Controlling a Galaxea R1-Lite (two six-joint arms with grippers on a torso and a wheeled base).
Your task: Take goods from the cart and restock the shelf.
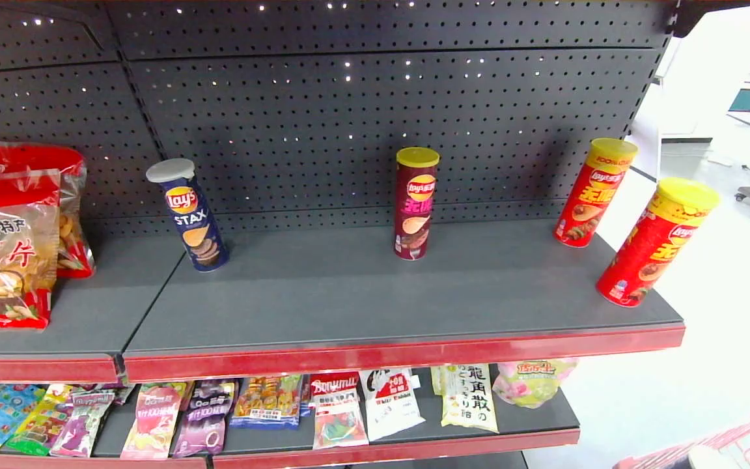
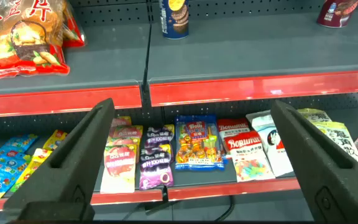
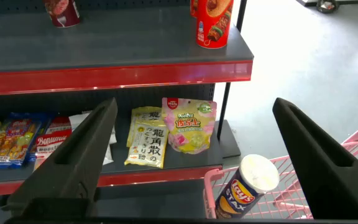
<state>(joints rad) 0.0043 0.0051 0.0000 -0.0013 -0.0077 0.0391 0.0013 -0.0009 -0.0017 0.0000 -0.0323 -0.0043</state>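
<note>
A blue chip can (image 3: 247,190) with a white lid stands in the pink cart (image 3: 297,196), low beside the shelf's right end. My right gripper (image 3: 194,102) hangs open above and short of it, holding nothing. My left gripper (image 2: 191,104) is open too, facing the lower shelf's candy bags (image 2: 194,143). On the upper shelf (image 1: 375,293) stand another blue can (image 1: 186,215), a maroon can (image 1: 416,203) and two red cans (image 1: 593,192) (image 1: 656,242). The cart's corner (image 1: 739,443) shows at the lower right of the head view.
Red snack bags (image 1: 10,247) fill the shelf section to the left. Several candy and sweet bags (image 1: 349,407) lie along the lower shelf. Wide gaps separate the cans on the upper shelf. Open floor (image 1: 726,195) lies to the right of the shelf.
</note>
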